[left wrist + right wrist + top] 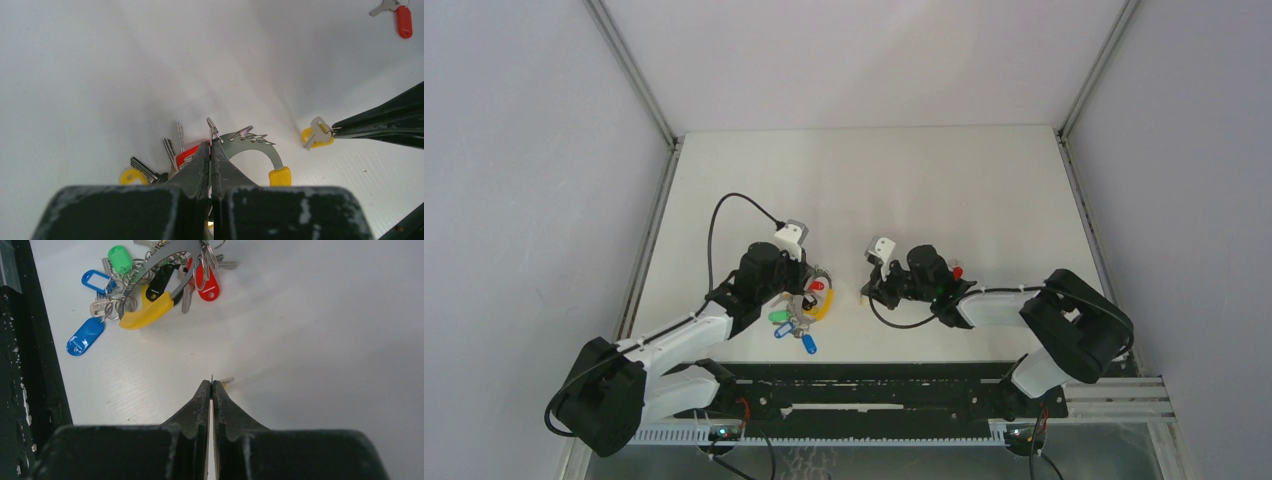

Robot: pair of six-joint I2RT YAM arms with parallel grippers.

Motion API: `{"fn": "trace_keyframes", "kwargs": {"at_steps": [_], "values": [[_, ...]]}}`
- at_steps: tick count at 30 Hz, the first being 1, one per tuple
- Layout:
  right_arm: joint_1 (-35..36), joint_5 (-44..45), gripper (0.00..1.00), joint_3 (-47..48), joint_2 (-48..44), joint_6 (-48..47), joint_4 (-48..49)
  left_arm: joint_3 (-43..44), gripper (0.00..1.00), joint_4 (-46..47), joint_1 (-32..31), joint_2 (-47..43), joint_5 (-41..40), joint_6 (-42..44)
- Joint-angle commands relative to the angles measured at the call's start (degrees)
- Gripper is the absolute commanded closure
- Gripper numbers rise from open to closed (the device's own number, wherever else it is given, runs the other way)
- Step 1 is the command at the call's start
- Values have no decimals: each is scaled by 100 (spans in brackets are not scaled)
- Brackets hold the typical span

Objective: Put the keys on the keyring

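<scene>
Yellow key [315,135] in right gripper [212,386] points toward keyring [274,154].

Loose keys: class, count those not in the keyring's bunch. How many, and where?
2. The yellow-headed key sits at the right claw tips, beside the keyring. The red-headed key lies alone, farther off. More could be hidden from view.

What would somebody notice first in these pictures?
The keyring, a bright green, blue, red and yellow bunch, stands out near the front left of the table, pinched by the left end effector. Just right of it, the right end effector nips a tiny yellow key.
</scene>
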Motion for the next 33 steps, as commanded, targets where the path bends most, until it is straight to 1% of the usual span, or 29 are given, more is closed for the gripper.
{"fn": "trace_keyframes", "kwargs": {"at_steps": [1, 9, 12, 14, 18, 22, 27, 30, 33], "values": [[100, 12, 100, -12, 300, 298, 1045, -52, 100, 253, 23, -104, 27, 15], [114, 272, 100, -98, 937, 592, 1884, -48, 100, 267, 21, -98, 47, 8], [121, 365, 100, -89, 968, 645, 1948, -47, 100, 257, 21, -106, 38, 8], [112, 473, 100, -69, 909, 633, 1816, -47, 100, 265, 25, -106, 56, 9], [119, 492, 100, -44, 628, 529, 1353, -45, 100, 262, 24, -106, 65, 8], [202, 725, 100, -184, -15, 400, 696, -58, 100, 250, 27, -147, 45, 20], [279, 1110, 100, -347, -1138, 290, -686, -63, 100, 248, 23, -182, 45, 21], [407, 1481, 100, -470, -1858, 369, -1471, -64, 100, 242, 27, -185, 24, 26], [524, 1868, 100, -484, -2472, 640, -2343, -67, 100, 261, 20, -166, 26, 27]]}}
